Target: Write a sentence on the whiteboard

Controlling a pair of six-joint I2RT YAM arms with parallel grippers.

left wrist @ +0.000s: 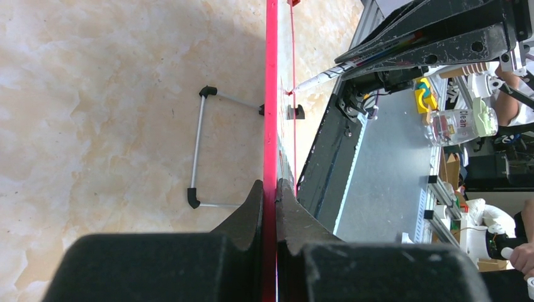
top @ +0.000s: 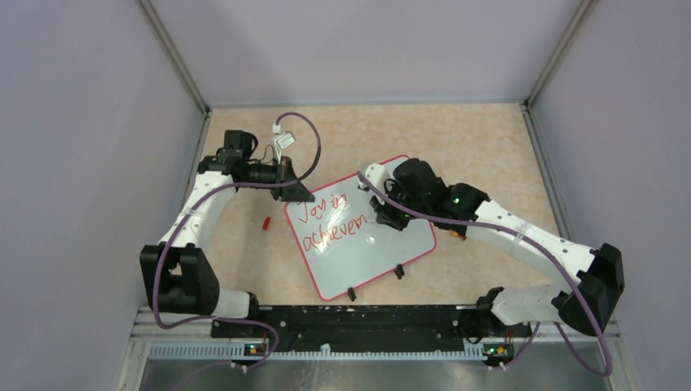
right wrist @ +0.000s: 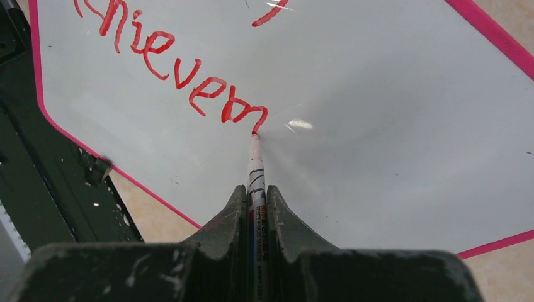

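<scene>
Sitting skewed on the table point(top: 473, 147), near the arm bases: whiteboard point(top: 371, 257). Pinching its red frame at the far-left corner with left gripper point(left wrist: 271, 186), jaws closed on the edge. Clamping marker point(right wrist: 255, 160) in right gripper point(right wrist: 256, 192), tip touching board at end of sentence point(top: 330, 220), 2 red lines showing.

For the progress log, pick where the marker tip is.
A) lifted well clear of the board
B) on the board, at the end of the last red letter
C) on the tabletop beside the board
B: the right wrist view shows the marker, its tip meeting the whiteboard where the sentence ends.
</scene>
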